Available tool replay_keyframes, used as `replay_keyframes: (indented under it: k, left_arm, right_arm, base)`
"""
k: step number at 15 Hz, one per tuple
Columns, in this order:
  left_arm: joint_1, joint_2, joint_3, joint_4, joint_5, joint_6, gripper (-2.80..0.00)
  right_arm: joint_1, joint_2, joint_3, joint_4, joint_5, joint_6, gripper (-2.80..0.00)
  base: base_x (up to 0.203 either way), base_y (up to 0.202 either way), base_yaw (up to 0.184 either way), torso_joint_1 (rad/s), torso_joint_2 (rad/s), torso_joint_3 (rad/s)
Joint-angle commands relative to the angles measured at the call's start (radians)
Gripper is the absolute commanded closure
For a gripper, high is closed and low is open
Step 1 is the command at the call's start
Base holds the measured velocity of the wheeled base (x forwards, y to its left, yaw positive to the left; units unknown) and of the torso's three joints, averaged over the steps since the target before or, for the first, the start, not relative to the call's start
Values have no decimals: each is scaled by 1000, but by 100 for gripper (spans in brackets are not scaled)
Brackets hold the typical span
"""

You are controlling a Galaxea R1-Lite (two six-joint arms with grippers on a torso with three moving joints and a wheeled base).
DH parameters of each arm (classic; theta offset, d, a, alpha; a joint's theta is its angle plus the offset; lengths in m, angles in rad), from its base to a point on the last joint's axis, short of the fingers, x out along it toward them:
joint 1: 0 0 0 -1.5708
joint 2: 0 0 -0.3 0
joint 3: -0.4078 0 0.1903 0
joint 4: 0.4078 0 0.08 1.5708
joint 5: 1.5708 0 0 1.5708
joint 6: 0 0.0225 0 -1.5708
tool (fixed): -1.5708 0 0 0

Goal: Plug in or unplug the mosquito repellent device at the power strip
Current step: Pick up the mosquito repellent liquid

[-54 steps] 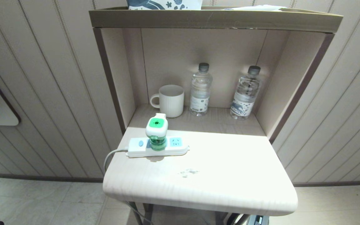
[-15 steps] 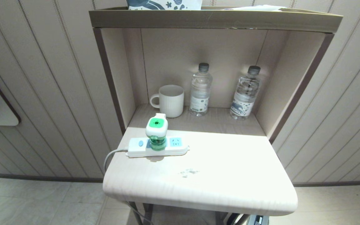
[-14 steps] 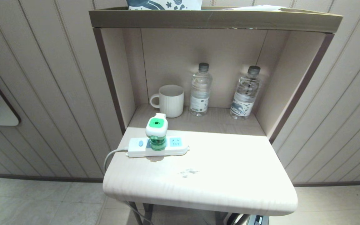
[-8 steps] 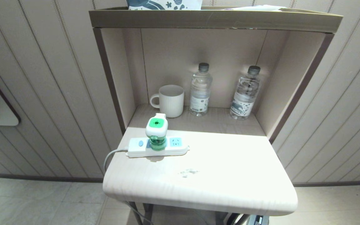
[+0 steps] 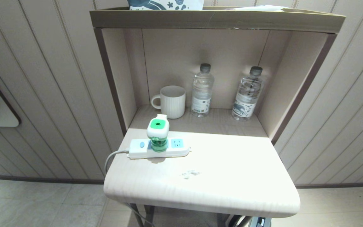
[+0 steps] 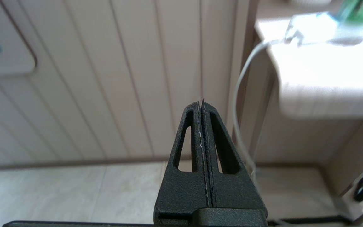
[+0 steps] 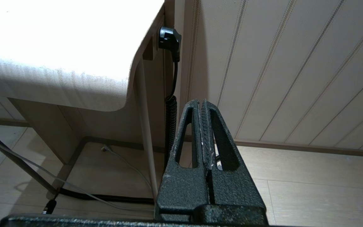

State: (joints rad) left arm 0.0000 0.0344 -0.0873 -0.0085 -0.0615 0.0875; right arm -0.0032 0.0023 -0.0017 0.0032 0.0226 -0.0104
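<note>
The green mosquito repellent device (image 5: 158, 135) stands plugged into the white power strip (image 5: 159, 148) at the back left of the pale tabletop (image 5: 216, 176); its bottle hides the middle socket. A blurred green part of the device (image 6: 354, 9) shows in the left wrist view, on the strip (image 6: 314, 26). My left gripper (image 6: 201, 101) is shut and empty, beside the table's left edge, well above strip height. My right gripper (image 7: 200, 101) is shut and empty, above table-top height at the table's right side. Neither arm is in the head view.
A white mug (image 5: 172, 101) and two clear water bottles (image 5: 202, 90) (image 5: 248, 94) stand in the shelf alcove behind the strip. The strip's white cable (image 6: 241, 82) hangs off the left edge. A black coiled cord (image 7: 170, 119) hangs under the table's right side.
</note>
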Motion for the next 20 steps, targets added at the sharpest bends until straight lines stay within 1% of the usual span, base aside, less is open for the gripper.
replay_keyframes:
  k: [1, 4, 6, 7, 8, 9, 10, 11, 12, 13, 14, 15, 16, 18, 19, 20]
  left_arm:
    - [-1, 130, -92, -3, -13, -10, 0]
    - [-28, 404, -319, 5, -68, -78, 0]
    - [-70, 599, -471, 31, -91, -132, 0]
    - [-92, 665, -519, 43, -97, -146, 0]
    - [-134, 745, -556, 50, -101, -150, 0]
    - [-191, 812, -575, 55, -103, -144, 0]
    - [-261, 855, -585, 57, -95, -141, 0]
    - [-341, 902, -592, 54, -65, -140, 0]
    - [-428, 949, -594, 30, -3, -140, 0]
    - [-492, 991, -591, -5, 60, -141, 0]
    - [-575, 1031, -582, -72, 145, -142, 0]
    - [-661, 1072, -575, -159, 244, -147, 0]
    - [-720, 1112, -573, -245, 331, -153, 0]
    - [-822, 1213, -572, -386, 471, -176, 0]
    - [-879, 1275, -572, -461, 555, -186, 0]
    - [-947, 1330, -575, -555, 662, -190, 0]
  right_arm:
    - [0, 1, 0, 0, 2, 0, 0]
    - [0, 1, 0, 0, 0, 0, 0]
    - [0, 1, 0, 0, 0, 0, 0]
    - [0, 1, 0, 0, 0, 0, 0]
    - [0, 1, 0, 0, 0, 0, 0]
    - [0, 1, 0, 0, 2, 0, 0]
    - [0, 1, 0, 0, 0, 0, 0]
    - [0, 1, 0, 0, 0, 0, 0]
    - [0, 1, 0, 0, 1, 0, 0]
    - [0, 1, 0, 0, 2, 0, 0]
    - [0, 1, 0, 0, 0, 0, 0]
    - [0, 1, 0, 0, 0, 0, 0]
    - [0, 1, 0, 0, 0, 0, 0]
    - [0, 1, 0, 0, 0, 0, 0]
    - [0, 0, 0, 0, 0, 0, 0]
    - [0, 1, 0, 0, 0, 0, 0]
  base:
    - [0, 0, 0, 0, 0, 0]
    - [0, 0, 0, 0, 0, 0]
    - [0, 0, 0, 0, 0, 0]
    - [0, 0, 0, 0, 0, 0]
    - [0, 0, 0, 0, 0, 0]
    - [0, 0, 0, 0, 0, 0]
    - [0, 0, 0, 0, 0, 0]
    - [0, 0, 0, 0, 0, 0]
    - [0, 0, 0, 0, 0, 0]
    - [0, 0, 0, 0, 0, 0]
    - [0, 0, 0, 0, 0, 0]
    - [0, 0, 0, 0, 0, 0]
    - [0, 0, 0, 0, 0, 0]
    - [0, 0, 0, 0, 0, 0]
    - [0, 0, 0, 0, 0, 0]
    - [0, 0, 0, 0, 0, 0]
